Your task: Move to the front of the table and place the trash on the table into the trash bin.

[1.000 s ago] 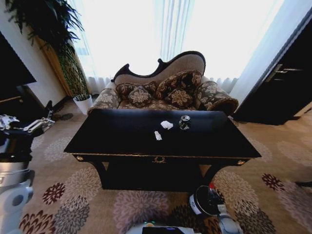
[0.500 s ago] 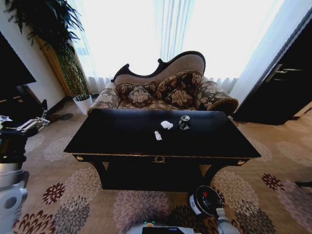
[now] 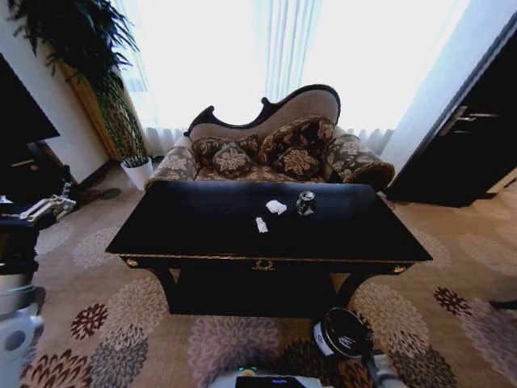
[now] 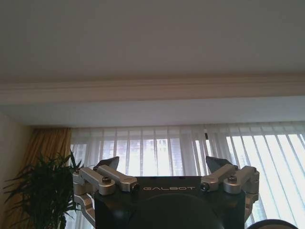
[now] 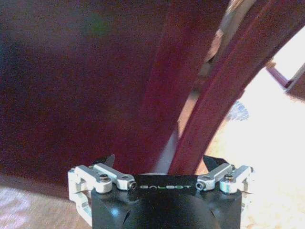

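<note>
The large rectangular glossy black wooden surface (image 3: 202,222) with gold trim and a gold emblem on its front apron stands squarely before the robot, with a patterned sofa (image 3: 275,149) beyond its far edge. Three pieces of trash lie right of centre, toward the far edge: a dark metallic drink can (image 3: 305,202) stands upright, a crumpled white paper wad (image 3: 276,207) lies just beside it on the left, and a small white scrap (image 3: 262,225) lies nearer the front edge, apart from both. The small round dark brown-black trash bin (image 3: 340,334) with a white label mark sits on the floral carpet (image 3: 121,323), before the front right leg. The left hand (image 3: 47,208) is raised at the robot's left, well clear of the left edge, its fingers (image 4: 108,163) spread wide and holding nothing. The right hand (image 5: 159,164) is low by a dark curved leg (image 5: 157,90), likewise spread and empty.
</note>
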Motion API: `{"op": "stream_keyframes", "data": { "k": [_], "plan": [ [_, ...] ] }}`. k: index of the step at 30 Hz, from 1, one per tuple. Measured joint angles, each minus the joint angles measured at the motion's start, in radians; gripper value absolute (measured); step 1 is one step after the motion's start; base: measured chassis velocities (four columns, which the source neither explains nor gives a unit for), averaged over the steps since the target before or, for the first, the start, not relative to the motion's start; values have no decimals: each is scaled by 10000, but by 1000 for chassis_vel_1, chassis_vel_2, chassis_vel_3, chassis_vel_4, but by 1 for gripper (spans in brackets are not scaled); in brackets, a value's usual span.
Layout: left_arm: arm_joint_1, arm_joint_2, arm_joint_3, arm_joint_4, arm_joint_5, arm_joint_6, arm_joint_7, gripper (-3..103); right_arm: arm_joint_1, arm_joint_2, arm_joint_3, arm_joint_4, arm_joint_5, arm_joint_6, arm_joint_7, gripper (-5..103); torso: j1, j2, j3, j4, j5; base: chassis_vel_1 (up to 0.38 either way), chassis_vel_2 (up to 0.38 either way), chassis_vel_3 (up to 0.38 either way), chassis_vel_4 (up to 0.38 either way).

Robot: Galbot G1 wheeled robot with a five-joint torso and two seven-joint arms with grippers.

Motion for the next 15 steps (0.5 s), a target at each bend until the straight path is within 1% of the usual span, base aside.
{"op": "stream_keyframes", "data": {
  "k": [1, 4, 6, 8, 9, 13, 15],
  "plan": [
    [0, 0, 0, 0, 0, 0, 0, 100, 0, 0, 0, 0, 0, 0, 0, 100, 0, 0, 0, 0, 0, 0, 0, 0, 0],
    [27, -98, -17, -65, 19, 1, -28, 100, -685, 216, 513, 1270, 698, -523, -363, 100, 0, 0, 1, -3, 10, 0, 0, 0, 0],
    [31, -126, -16, -79, 32, 1, -31, 100, -761, 237, 590, 1427, 807, -550, -430, 100, 0, 0, 0, -3, 7, 0, 0, 0, 0],
    [41, -199, 19, -143, 96, 5, -49, 100, -1039, 308, 886, 2074, 1230, -628, -792, 100, 0, 0, 0, -1, 8, 0, 0, 0, 0],
    [41, -199, 19, -143, 96, 5, -49, 100, -1039, 308, 886, 2074, 1230, -628, -792, 100, 0, 0, 0, -1, 8, 0, 0, 0, 0],
    [-24, -205, 113, -165, 184, 59, -121, 100, -1304, 377, 1354, 3024, 1439, -718, -1331, 100, 0, 0, 0, 0, 7, 0, 0, 0, 0],
    [-49, -196, 132, -164, 199, 76, -142, 100, -1364, 401, 1462, 3253, 1528, -731, -1432, 100, 0, 0, 1, -1, 7, 0, 0, 0, 0]
  ]
}}
